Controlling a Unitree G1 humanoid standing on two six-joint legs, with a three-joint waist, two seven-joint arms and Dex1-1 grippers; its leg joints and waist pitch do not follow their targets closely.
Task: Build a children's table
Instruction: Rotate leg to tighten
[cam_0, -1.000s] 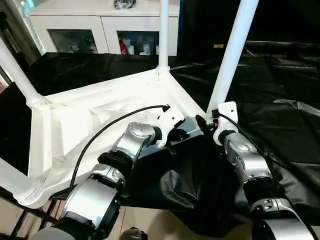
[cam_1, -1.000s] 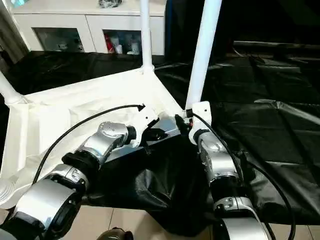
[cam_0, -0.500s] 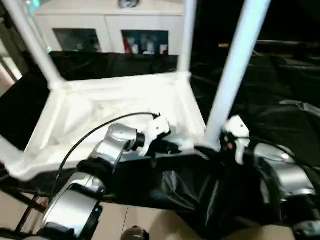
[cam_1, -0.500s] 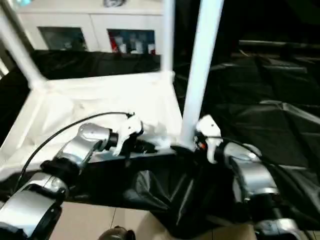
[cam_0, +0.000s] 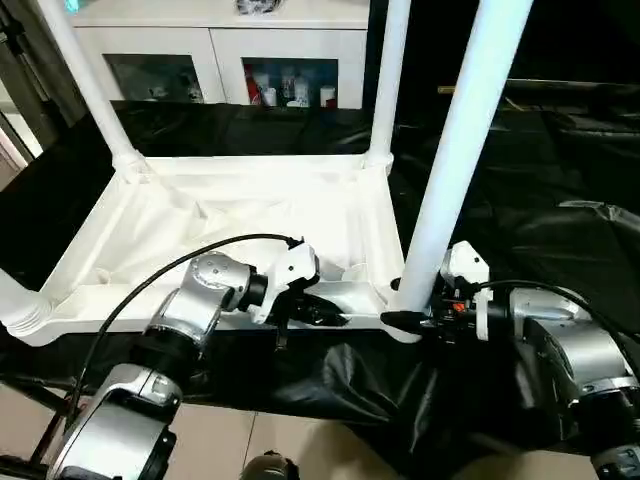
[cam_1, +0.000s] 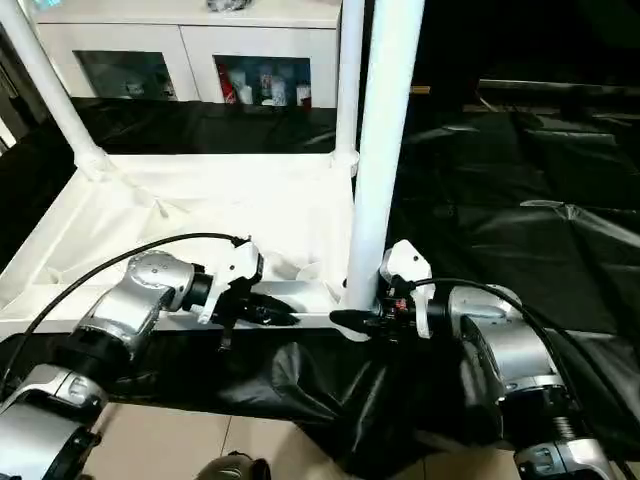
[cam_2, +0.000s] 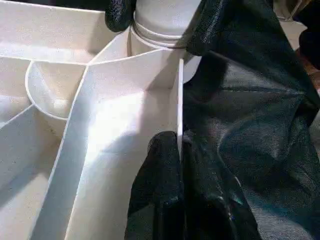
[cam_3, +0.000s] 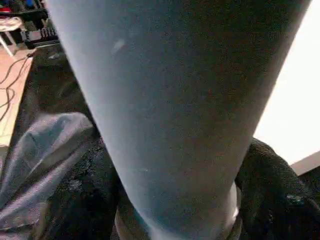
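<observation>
Children's table (cam_0: 230, 215): white plastic tabletop, upside down on the black-draped work table (cam_0: 560, 190), ribbed underside up, four white tube legs standing in its corner sockets. We list from the left.

Near-left leg (cam_0: 15, 300): we see its base at the 9 o'clock edge of the head view, seated in a ringed socket.

Far-left leg (cam_0: 85, 85): rises from the corner at about 11 o'clock, leaning left.

Left gripper (cam_0: 325, 312): we find it at the tabletop's near rim, at roughly 6 o'clock of the top. In the left wrist view its two black fingers (cam_2: 160, 200) are pressed together over the thin upright rim wall, one either side, so we record it as clamped on the tabletop's edge. A black cable arcs from the wrist back along the silver forearm.

Far-right leg (cam_0: 388, 70): upright at the 12 o'clock corner.

Near-right leg (cam_0: 462, 150): the thickest in view, standing in the near-right socket.

Right gripper (cam_0: 405, 320): at the base of that leg, just above the socket collar. In the right wrist view the leg runs between black fingers (cam_3: 272, 200) on both sides; we record the fingers as set around the leg's foot, closed against it.

White cabinet (cam_0: 215, 50): behind the work table, at 12 o'clock, glass doors with small items inside.
</observation>
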